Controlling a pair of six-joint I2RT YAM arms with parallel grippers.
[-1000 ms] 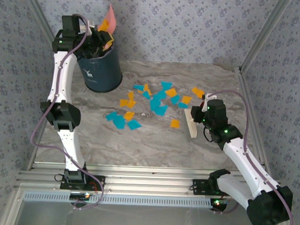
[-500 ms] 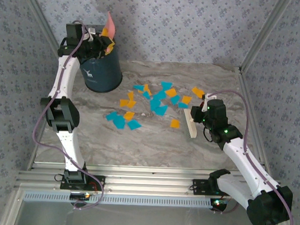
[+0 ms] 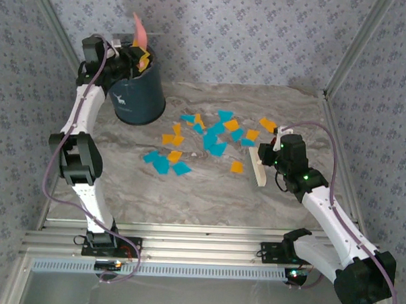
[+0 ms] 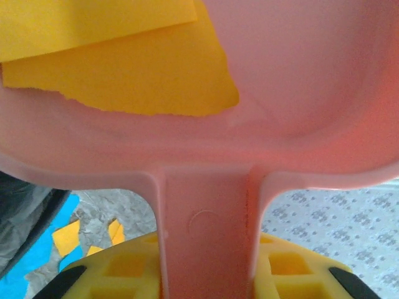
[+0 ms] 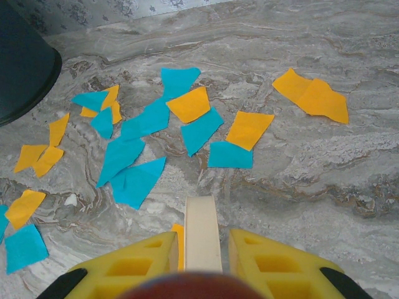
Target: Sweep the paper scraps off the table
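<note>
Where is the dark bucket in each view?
Top external: dark bucket far left, at the back of the table.
Left wrist: probably the dark edge at lower left, under the pink dustpan.
Right wrist: upper-left corner.
Shared landmark: the paper scraps beside it.

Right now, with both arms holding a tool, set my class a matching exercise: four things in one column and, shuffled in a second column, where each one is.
Things
1. pink dustpan
2. dark blue bin
3. cream brush
4. paper scraps

Places
A. strewn over the middle of the table
B. held in the right gripper, low at the scraps' right side
C. standing at the table's far left
D. held in the left gripper, up by the bin

Pairs: 1-D, 2-C, 3-B, 4-A
</note>
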